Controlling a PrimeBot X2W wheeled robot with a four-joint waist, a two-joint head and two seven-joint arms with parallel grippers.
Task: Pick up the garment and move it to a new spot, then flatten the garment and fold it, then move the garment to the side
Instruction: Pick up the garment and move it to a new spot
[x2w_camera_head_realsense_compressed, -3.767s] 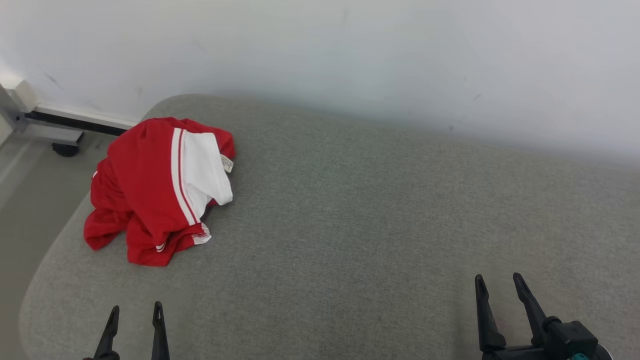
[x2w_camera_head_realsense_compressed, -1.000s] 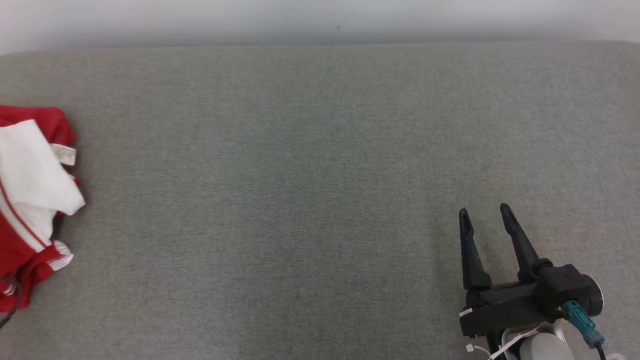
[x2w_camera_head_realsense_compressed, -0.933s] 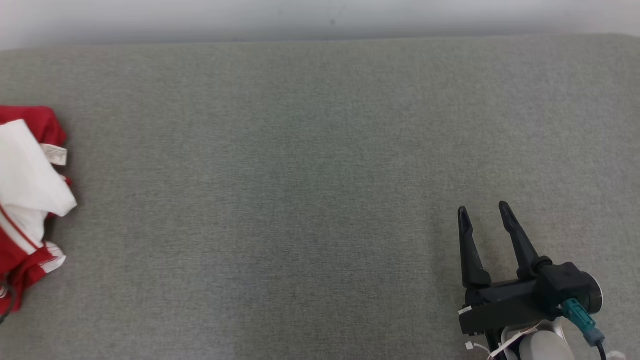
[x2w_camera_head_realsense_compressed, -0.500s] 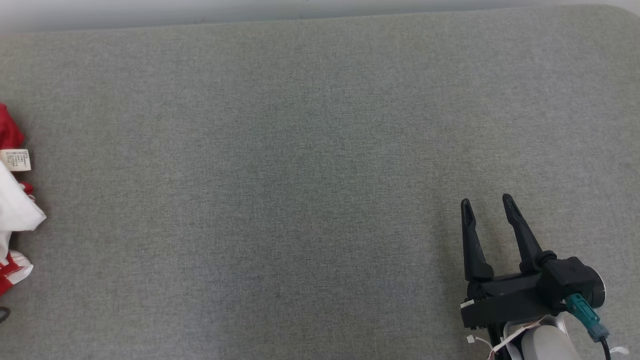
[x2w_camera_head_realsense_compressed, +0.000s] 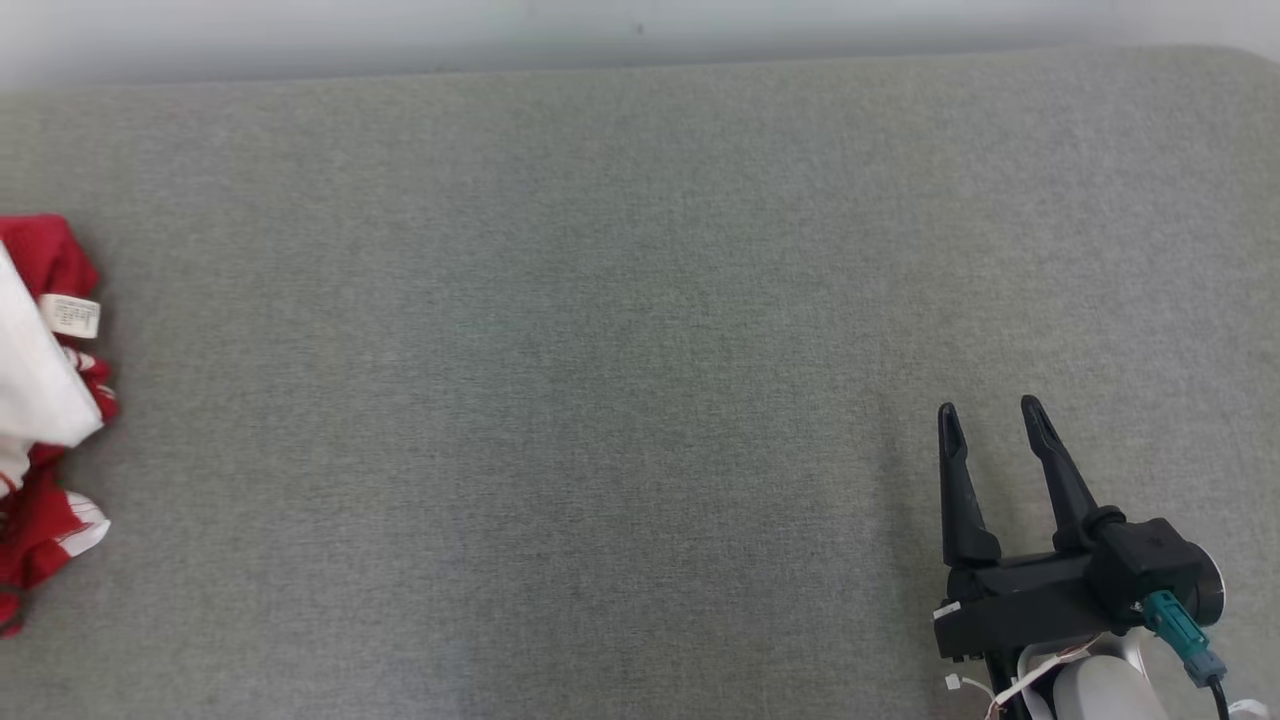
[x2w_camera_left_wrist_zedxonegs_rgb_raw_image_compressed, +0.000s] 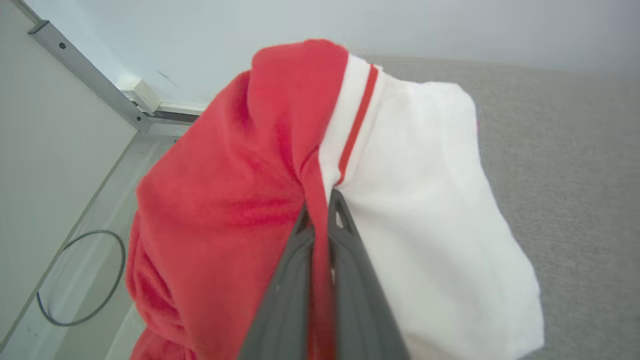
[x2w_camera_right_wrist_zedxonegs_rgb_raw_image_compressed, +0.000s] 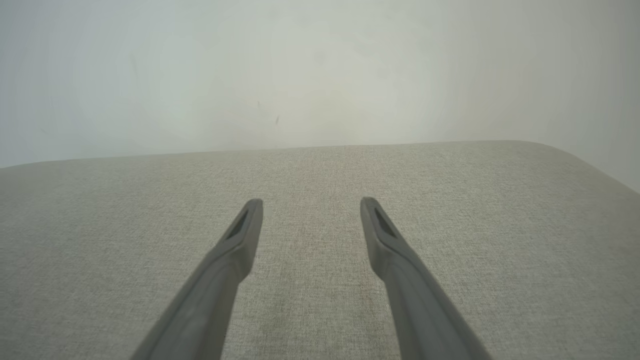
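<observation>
The garment (x2w_camera_left_wrist_zedxonegs_rgb_raw_image_compressed: 240, 200) is a crumpled red piece with a white panel and a red stripe. In the left wrist view my left gripper (x2w_camera_left_wrist_zedxonegs_rgb_raw_image_compressed: 320, 212) is shut on a fold of it where red cloth meets white. At the head view's left edge a part of the garment (x2w_camera_head_realsense_compressed: 40, 400) with its small label rests on the grey cushion (x2w_camera_head_realsense_compressed: 600, 350). My right gripper (x2w_camera_head_realsense_compressed: 988, 420) stands open at the lower right over bare cushion, far from the garment. Between the right gripper (x2w_camera_right_wrist_zedxonegs_rgb_raw_image_compressed: 311, 212) fingers there is nothing.
A white wall (x2w_camera_head_realsense_compressed: 640, 30) runs behind the cushion. In the left wrist view the floor lies left of the cushion, with a dark cable loop (x2w_camera_left_wrist_zedxonegs_rgb_raw_image_compressed: 82, 277) and a metal rail (x2w_camera_left_wrist_zedxonegs_rgb_raw_image_compressed: 90, 80) along the wall. The cushion's far right corner (x2w_camera_right_wrist_zedxonegs_rgb_raw_image_compressed: 575, 160) is rounded.
The head camera has swung right, so the garment now sits at the left edge. My left gripper has closed on the garment's fold. The right gripper stays open in about the same place.
</observation>
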